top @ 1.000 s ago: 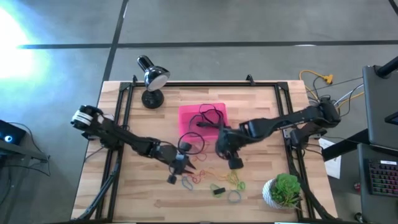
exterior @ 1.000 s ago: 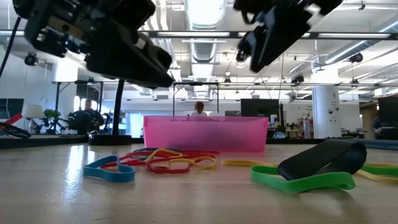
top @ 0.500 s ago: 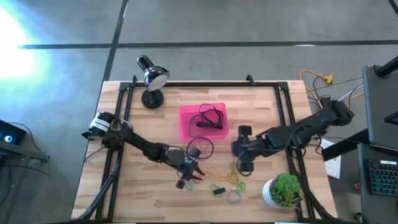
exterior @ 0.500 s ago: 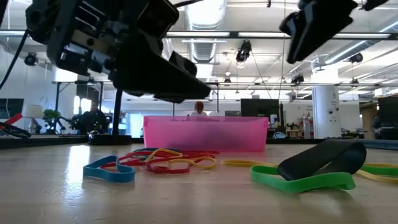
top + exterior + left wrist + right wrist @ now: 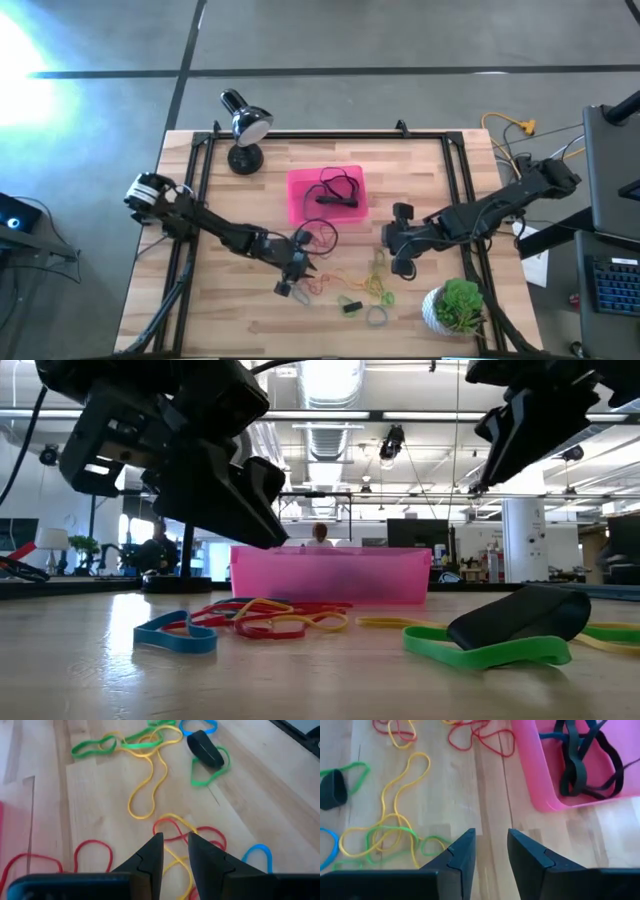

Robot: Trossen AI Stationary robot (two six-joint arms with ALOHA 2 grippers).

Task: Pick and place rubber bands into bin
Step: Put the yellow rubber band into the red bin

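Though floppy — rubber bands (image 5: 150,785), looped

No legible text, label, brand, number or sign is visible on any object in any view.

An open-plan robotics lab or tech workspace, judging by the low view: exposed ceiling ducts (image 5: 325,435), long strip lights, a white column (image 5: 520,540), dark monitors (image 5: 410,532) on far desks and a seated person (image 5: 320,536) beyond the table. Seen from above, a butcher-block wooden table (image 5: 250,310) framed in black metal rails on a polished grey concrete floor (image 5: 400,40), with yellow cables (image 5: 515,127) trailing off the right edge beside a keyboard (image 5: 610,285) (plus homely touches: a desk lamp (image 5: 243,125), a potted plant (image 5: 458,305)).
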